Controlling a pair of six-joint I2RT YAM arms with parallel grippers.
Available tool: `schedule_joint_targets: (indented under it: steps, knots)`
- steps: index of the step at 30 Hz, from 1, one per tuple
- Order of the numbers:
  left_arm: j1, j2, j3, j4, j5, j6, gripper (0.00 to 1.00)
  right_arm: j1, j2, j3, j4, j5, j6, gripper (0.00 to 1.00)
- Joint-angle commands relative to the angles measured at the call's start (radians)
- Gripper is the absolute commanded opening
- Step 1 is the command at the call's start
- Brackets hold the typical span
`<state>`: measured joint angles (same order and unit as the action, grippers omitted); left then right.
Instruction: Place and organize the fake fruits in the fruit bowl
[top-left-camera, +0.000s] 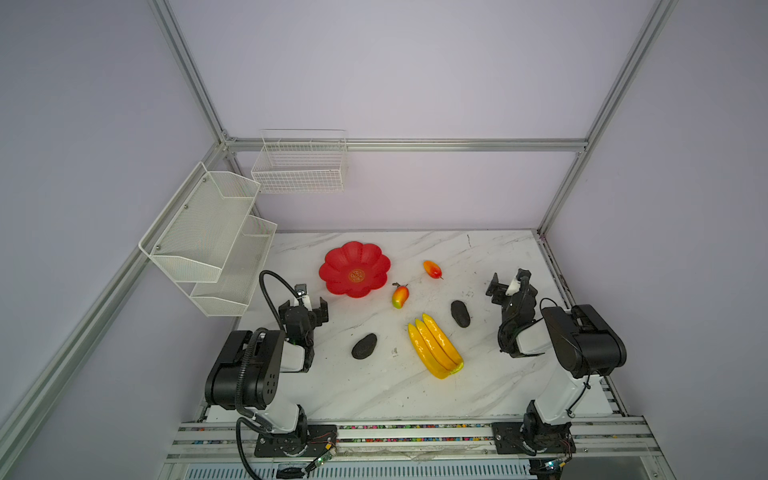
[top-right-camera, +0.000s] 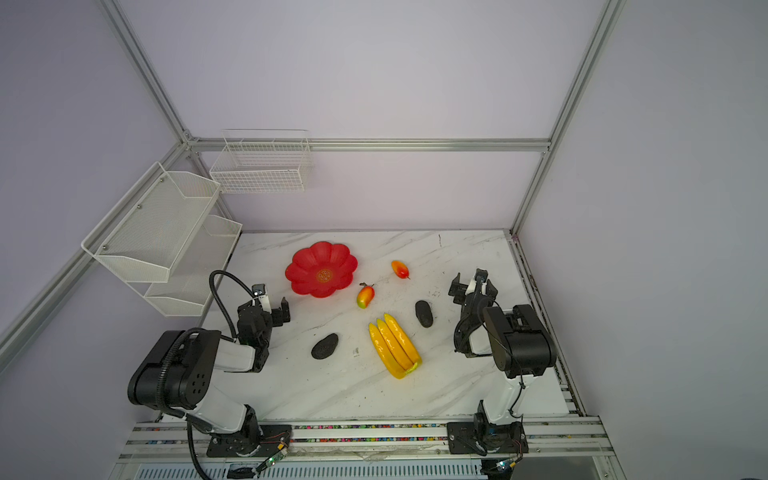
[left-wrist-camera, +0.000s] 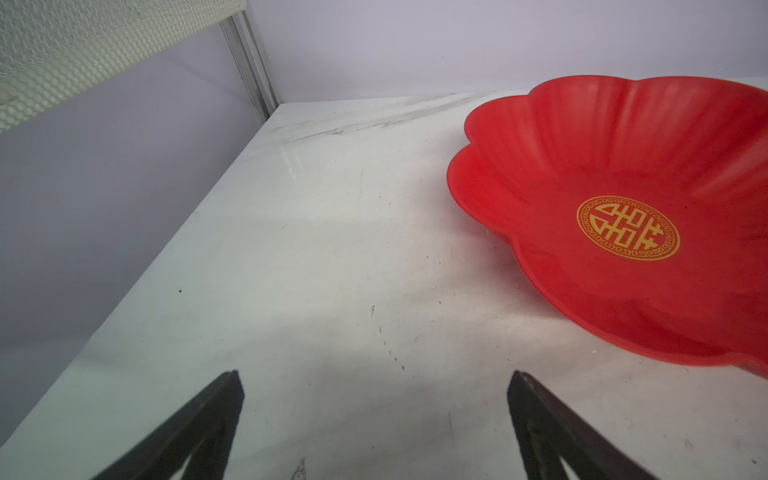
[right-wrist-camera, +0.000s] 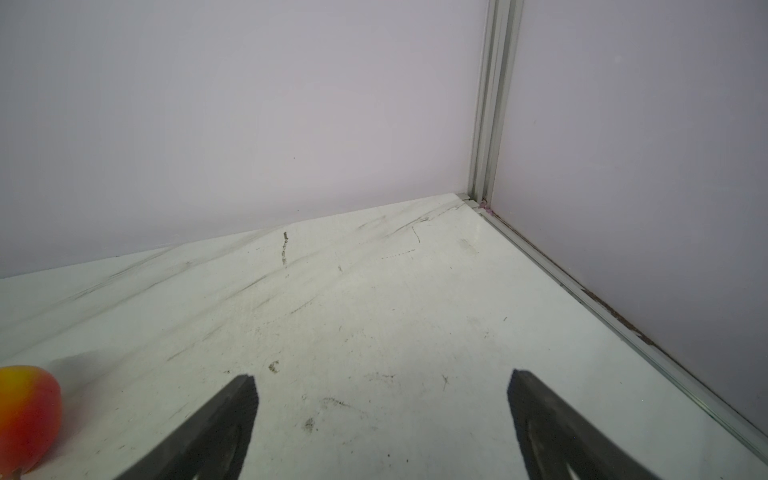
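Left gripper (left-wrist-camera: 374, 376) and right gripper (right-wrist-camera: 382, 376) both stand spread wide, holding nothing.
Bananas (top-left-camera: 434, 351), mangoes (top-left-camera: 400, 296) (top-left-camera: 432, 269) and black fruits (top-left-camera: 364, 345) (top-left-camera: 460, 313) lie on the table (top-left-camera: 478, 395), apart from the red bowl (top-left-camera: 334, 266) at far left.

The only sign is a round gold emblem (left-wrist-camera: 627, 228) at the centre of the shallow glossy red scalloped plastic bowl (left-wrist-camera: 540, 137), far left on the table (left-wrist-camera: 332, 249): a stylised Chinese-style character inside a fret-pattern ring. No other text is readable.
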<state>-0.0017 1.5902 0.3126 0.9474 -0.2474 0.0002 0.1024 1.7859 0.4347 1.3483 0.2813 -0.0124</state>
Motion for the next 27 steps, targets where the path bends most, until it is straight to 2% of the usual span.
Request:
schedule_joint_targets:
  steps: [1, 8, 10, 13, 15, 17, 20, 22, 24, 25, 26, 27]
  knots:
    - [0.003, -0.016, 0.054, 0.028, 0.004, -0.023, 1.00, 0.006, -0.004, 0.015, 0.018, 0.016, -0.008, 0.97]
    - [0.003, -0.019, 0.051, 0.037, 0.004, -0.019, 0.97, 0.005, -0.009, -0.006, 0.060, 0.010, -0.012, 0.97]
    - [0.003, -0.060, 0.039, 0.025, -0.003, -0.018, 0.96, 0.005, -0.068, -0.056, 0.109, 0.024, -0.002, 0.97]
    - [-0.013, -0.186, 0.004, -0.008, -0.057, -0.017, 0.95, 0.006, -0.238, -0.121, 0.040, 0.024, -0.002, 0.97]
    - [-0.062, -0.314, 0.003, -0.077, -0.126, 0.007, 0.95, 0.008, -0.386, -0.112, -0.171, 0.013, 0.046, 0.97]
    - [-0.137, -0.423, 0.032, -0.196, -0.169, 0.018, 0.94, 0.008, -0.514, -0.041, -0.475, 0.009, 0.097, 0.97]
    - [-0.311, -0.521, 0.115, -0.374, -0.182, 0.035, 0.91, 0.021, -0.640, 0.019, -0.750, -0.057, 0.180, 0.97]
    - [-0.457, -0.553, 0.169, -0.511, -0.098, 0.047, 0.91, 0.034, -0.718, 0.054, -0.957, -0.092, 0.231, 0.97]
    - [-0.568, -0.575, 0.224, -0.644, 0.094, 0.001, 0.86, 0.040, -0.786, 0.082, -1.159, -0.084, 0.295, 0.97]
    - [-0.625, -0.577, 0.240, -0.681, 0.178, -0.041, 0.84, 0.040, -0.827, 0.099, -1.262, -0.039, 0.382, 0.97]
    - [-0.673, -0.574, 0.250, -0.702, 0.253, -0.061, 0.81, 0.038, -0.867, 0.115, -1.342, -0.077, 0.436, 0.97]
    - [-0.732, -0.570, 0.258, -0.719, 0.316, -0.068, 0.80, 0.039, -0.910, 0.136, -1.412, -0.105, 0.421, 0.97]
